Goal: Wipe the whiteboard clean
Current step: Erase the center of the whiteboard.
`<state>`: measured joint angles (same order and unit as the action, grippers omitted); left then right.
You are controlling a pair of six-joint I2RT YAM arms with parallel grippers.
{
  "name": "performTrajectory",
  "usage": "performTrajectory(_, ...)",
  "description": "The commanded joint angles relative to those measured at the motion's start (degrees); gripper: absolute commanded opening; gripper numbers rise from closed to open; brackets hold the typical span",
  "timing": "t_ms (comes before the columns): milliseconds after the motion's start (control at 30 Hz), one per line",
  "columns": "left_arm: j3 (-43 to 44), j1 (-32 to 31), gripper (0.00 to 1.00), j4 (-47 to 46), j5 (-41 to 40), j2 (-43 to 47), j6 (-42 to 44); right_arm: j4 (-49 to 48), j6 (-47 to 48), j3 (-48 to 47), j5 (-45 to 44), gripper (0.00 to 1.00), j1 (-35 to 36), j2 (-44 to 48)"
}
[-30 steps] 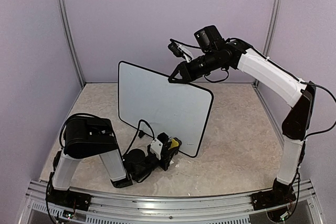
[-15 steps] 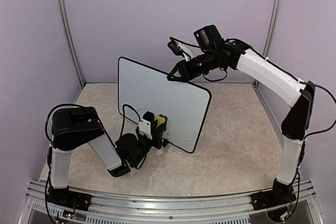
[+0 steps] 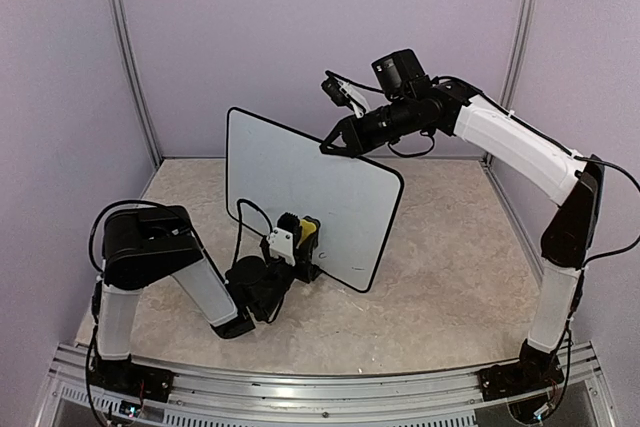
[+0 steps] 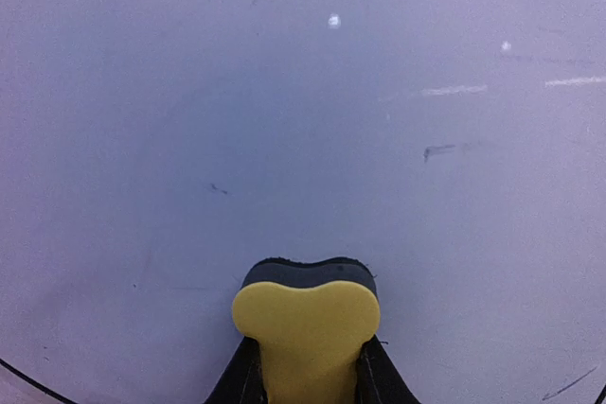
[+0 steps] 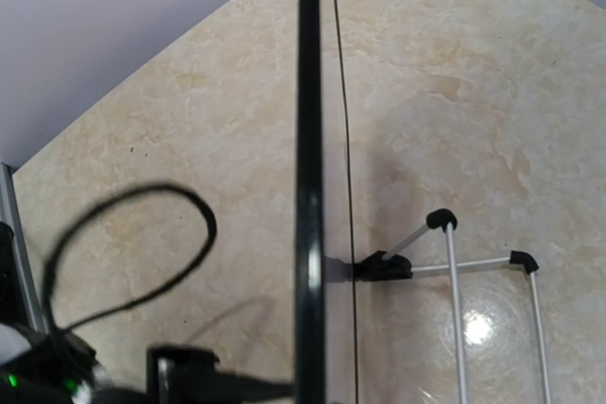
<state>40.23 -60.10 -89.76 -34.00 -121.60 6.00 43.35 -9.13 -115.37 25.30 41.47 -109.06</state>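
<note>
I see the large white rectangular whiteboard with a thin black frame standing upright mid-table on the beige marbled tabletop, with only faint dark flecks on its face. My right gripper sits at its top edge, and those fingers clamp it. My left gripper pinches a yellow-and-black eraser block against the board's lower face.

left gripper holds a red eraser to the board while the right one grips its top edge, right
Not red: the eraser is yellow with a black pad, as the left wrist view shows. The left gripper does hold it to the board, and the right gripper grips the top edge.
</note>
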Motion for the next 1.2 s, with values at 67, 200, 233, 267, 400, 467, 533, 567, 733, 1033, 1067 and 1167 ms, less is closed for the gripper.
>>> performTrajectory(67,1.1,-3.6,0.10,-14.2,-0.7,-6.6,-4.7,12.3,-1.5,4.5,6.1,0.00,2.4,-2.8)
performTrajectory(200,1.2,-3.4,0.10,-14.7,-0.2,-8.0,-9.3,12.0,-1.7,4.8,6.1,0.00,2.3,-2.5)
performTrajectory(233,1.5,-3.4,0.10,-14.7,0.1,-8.2,-9.7,11.9,-1.6,5.0,6.1,0.00,2.4,-2.4)
performTrajectory(267,1.9,-3.3,0.10,-14.7,0.4,-8.4,-10.1,11.9,-1.7,5.2,6.1,0.00,2.3,-2.4)
performTrajectory(400,2.5,-2.5,0.10,-15.3,1.0,-7.8,-13.5,11.5,-1.8,5.8,6.2,0.00,2.4,-2.1)
performTrajectory(467,2.1,-1.7,0.10,-16.2,1.9,-7.1,-16.1,11.6,-1.9,5.7,6.2,0.00,2.4,-2.2)
performTrajectory(533,2.4,-1.2,0.10,-16.3,1.3,-6.5,-18.0,11.5,-1.8,5.6,6.3,0.00,2.3,-2.2)
performTrajectory(567,2.6,-1.0,0.10,-16.3,0.8,-6.3,-18.5,11.5,-1.8,5.5,6.3,0.00,2.3,-2.3)
performTrajectory(733,4.0,-0.7,0.10,-16.3,-5.9,-6.3,-23.6,11.3,-1.8,5.4,6.7,0.00,2.4,-3.0)
performTrajectory(1033,-0.4,0.9,0.10,-16.2,-10.9,-4.0,-40.8,11.4,-1.5,5.4,6.9,0.00,2.3,-3.0)
performTrajectory(1067,-1.4,1.2,0.10,-16.2,-10.5,-3.9,-43.4,11.4,-1.4,5.4,6.9,0.00,2.4,-3.1)
performTrajectory(1167,-3.9,1.9,0.10,-15.4,-8.8,-3.7,-53.3,11.2,-1.3,5.4,7.1,0.00,2.4,-3.2)
